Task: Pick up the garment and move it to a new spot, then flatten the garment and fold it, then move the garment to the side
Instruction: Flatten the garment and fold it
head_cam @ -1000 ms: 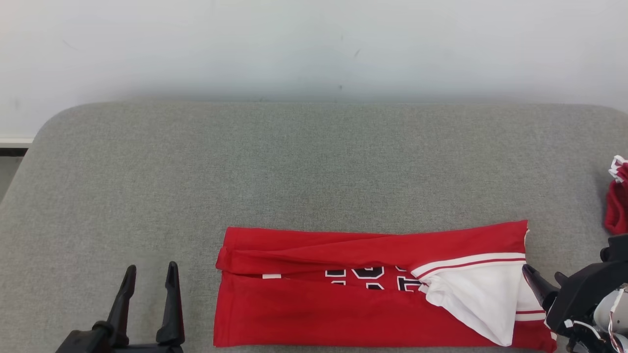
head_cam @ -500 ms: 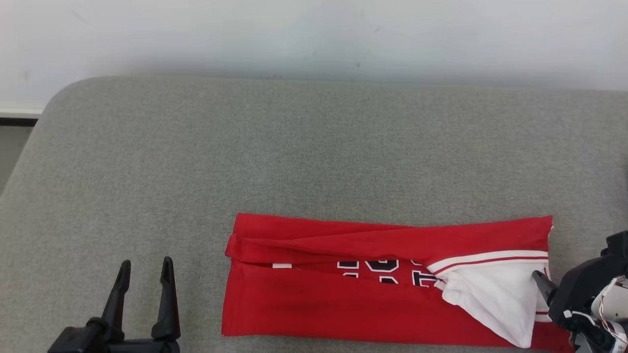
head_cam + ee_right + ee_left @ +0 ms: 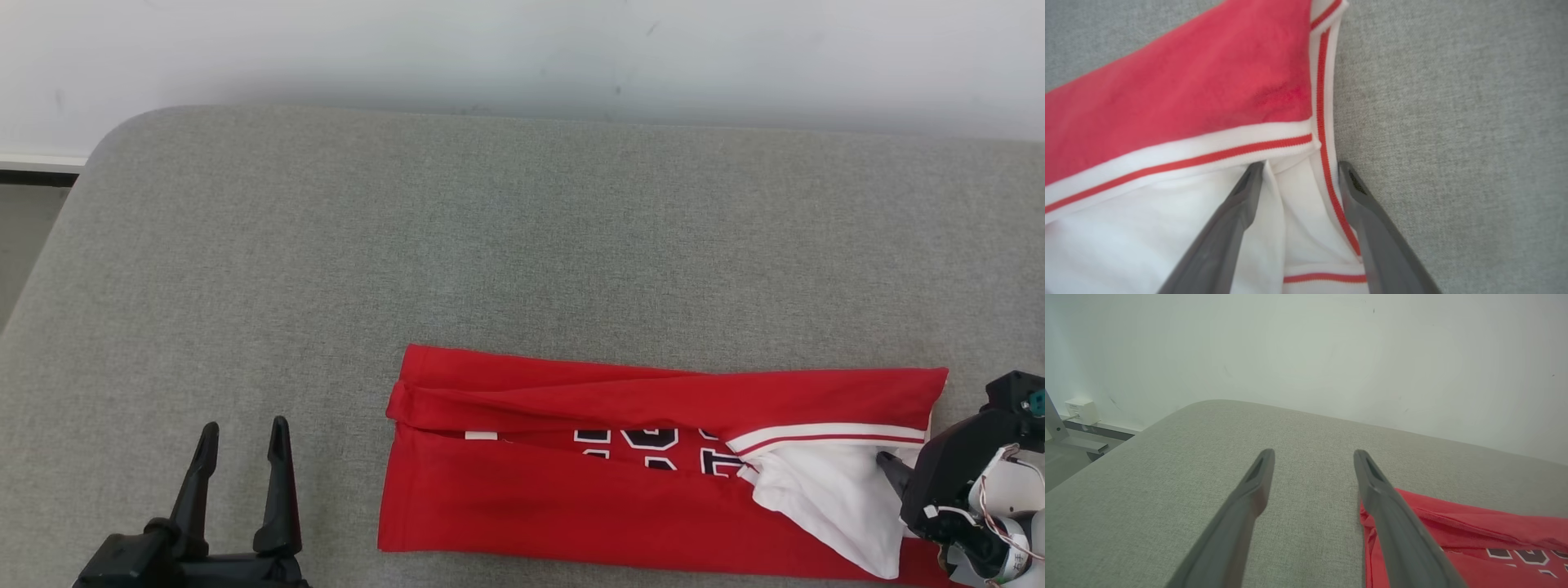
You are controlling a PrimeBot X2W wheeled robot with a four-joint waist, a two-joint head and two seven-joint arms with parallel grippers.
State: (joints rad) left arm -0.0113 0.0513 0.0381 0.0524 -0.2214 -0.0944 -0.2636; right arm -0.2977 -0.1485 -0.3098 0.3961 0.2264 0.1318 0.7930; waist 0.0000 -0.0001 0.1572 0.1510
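Note:
The garment [image 3: 571, 506] is a red jersey with white trim and dark lettering, folded into a long strip near the front of the grey cushion [image 3: 490, 245]. My right gripper [image 3: 890, 469] is at its right end, over the white turned-back part. In the right wrist view the right gripper [image 3: 1301, 165] is open, its fingers straddling the white, red-striped edge of the garment [image 3: 1188, 102] without pinching it. My left gripper [image 3: 245, 429] stands open at the lower left, clear of the cloth. In the left wrist view the left gripper [image 3: 1313, 454] is open over bare cushion, the garment [image 3: 1474, 539] to its right.
A pale wall [image 3: 522, 49] runs behind the cushion. The cushion's rounded left corner [image 3: 106, 147] drops to the floor. A white wall box [image 3: 1081, 410] and a metal frame [image 3: 1081, 441] sit low beyond that corner. Bare cushion lies behind and left of the garment.
The head camera has shifted, sliding the whole picture. My right gripper has moved further in over the garment's white end, and its fingers have drawn slightly closer. The left gripper has stayed put.

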